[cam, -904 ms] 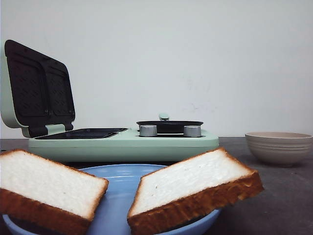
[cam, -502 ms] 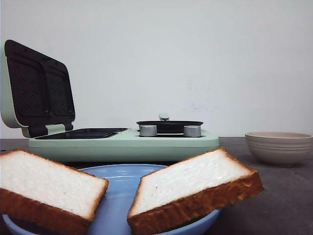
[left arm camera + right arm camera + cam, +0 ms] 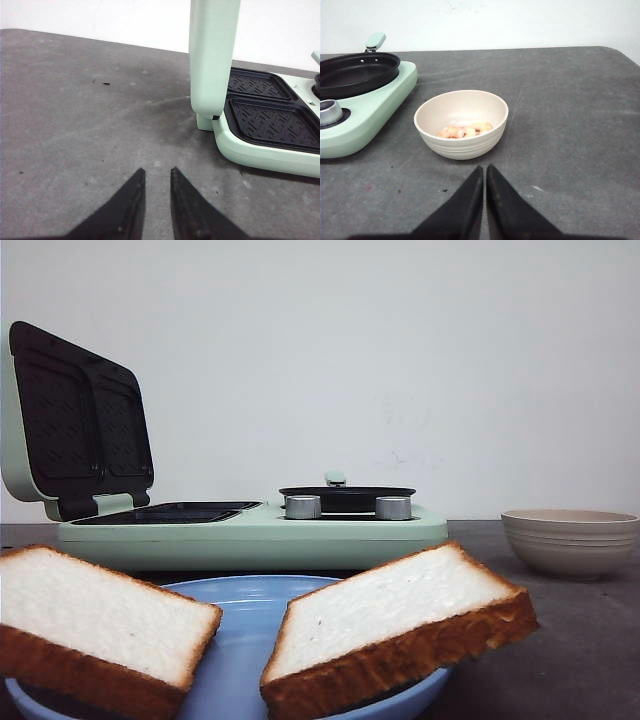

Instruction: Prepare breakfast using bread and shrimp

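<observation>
White crumb and golden-brown crust identify the bread: two thick square slices, the left slice (image 3: 100,625) and the right slice (image 3: 395,625), both tilted and leaning on the rim of a blue plate (image 3: 240,640). The slices rest apart, with bare plate surface between them. The plate sits in front of the green breakfast maker (image 3: 250,530), on the near side of it in the front view.

The shrimp (image 3: 465,131) lies as pale orange pieces inside the cream bowl (image 3: 461,125). The bowl stands on the grey table (image 3: 560,110), just beside the breakfast maker's pan end and not touching it. In the front view the bowl (image 3: 570,540) is to the right of the breakfast maker.

The right gripper (image 3: 484,172) hovers above the table on the near side of the bowl, its tips pointing at the bowl wall and apart from it. Its jaws are nearly closed, with only a thin slit between them, and hold nothing. The shrimp is beyond the tips, inside the bowl.

The left gripper (image 3: 156,175) hovers over bare table at the lid end of the breakfast maker. Its jaws stand at a narrow gap and hold nothing. No bread is visible in this wrist view.

The breakfast maker's lid (image 3: 75,420) stands raised, exposing the dark ribbed grill plates (image 3: 270,107). At the other end sit a black pan (image 3: 357,72) and two silver knobs (image 3: 303,507).
</observation>
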You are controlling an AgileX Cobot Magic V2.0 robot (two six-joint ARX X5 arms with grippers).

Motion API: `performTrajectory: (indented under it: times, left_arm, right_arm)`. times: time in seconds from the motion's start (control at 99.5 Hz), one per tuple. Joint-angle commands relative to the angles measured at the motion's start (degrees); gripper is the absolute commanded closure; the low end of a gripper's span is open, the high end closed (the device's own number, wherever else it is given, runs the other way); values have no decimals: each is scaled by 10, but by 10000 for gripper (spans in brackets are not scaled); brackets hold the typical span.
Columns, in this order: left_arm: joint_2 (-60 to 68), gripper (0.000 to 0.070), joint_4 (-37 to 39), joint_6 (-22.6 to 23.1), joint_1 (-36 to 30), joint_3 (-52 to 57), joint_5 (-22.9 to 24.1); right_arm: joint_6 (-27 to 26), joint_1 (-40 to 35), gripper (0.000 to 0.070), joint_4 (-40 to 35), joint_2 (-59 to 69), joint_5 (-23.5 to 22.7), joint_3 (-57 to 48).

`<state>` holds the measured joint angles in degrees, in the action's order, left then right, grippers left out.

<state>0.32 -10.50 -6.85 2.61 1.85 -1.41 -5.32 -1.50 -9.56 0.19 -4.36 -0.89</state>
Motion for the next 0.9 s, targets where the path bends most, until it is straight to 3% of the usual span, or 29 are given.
performTrajectory:
  times: [0.0, 0.894]
  left_arm:
    - [-2, 684, -2, -1, 2, -10, 0]
    - [-2, 684, -2, -1, 8, -10, 0]
  right_arm:
    - [4, 0, 699, 7, 0, 0, 2]
    - [4, 0, 699, 7, 0, 0, 2]
